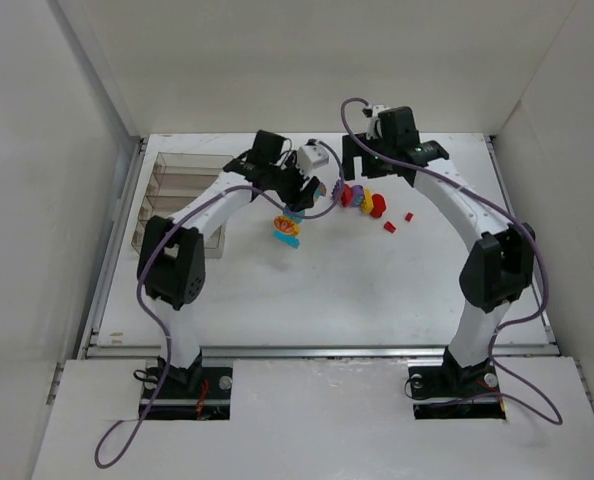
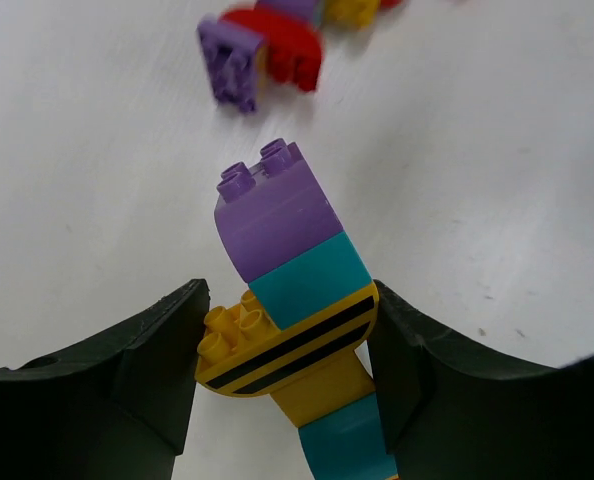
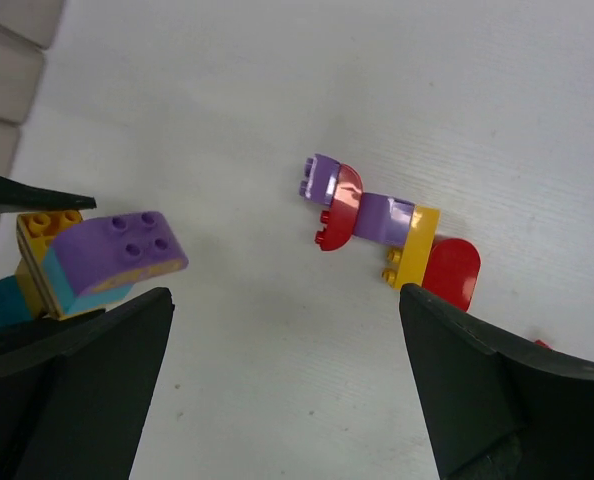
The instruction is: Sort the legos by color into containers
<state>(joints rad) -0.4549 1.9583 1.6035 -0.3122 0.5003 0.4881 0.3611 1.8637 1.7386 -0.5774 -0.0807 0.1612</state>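
**Your left jaws grip one stack of bricks, and your right jaws hang open near another.**

The held stack of plastic lego bricks has a rounded purple brick at one end, then cyan, a yellow piece with black stripes, plain yellow and cyan. The left jaws are closed on it at the striped piece, mid-table in the top view. It is held clear of the white table. At its 2 o'clock, and apart from it, a chain of purple, red and yellow bricks lies on the table. The right jaws stand wide apart near this chain and touch nothing. Two tiny loose red bricks lie at the chain's 4 o'clock. The clear, smoky-tinted plastic tray of narrow compartments sits at the held stack's 10 o'clock, by the table's left edge. The left arm partly hides it, and you cannot make out its contents.
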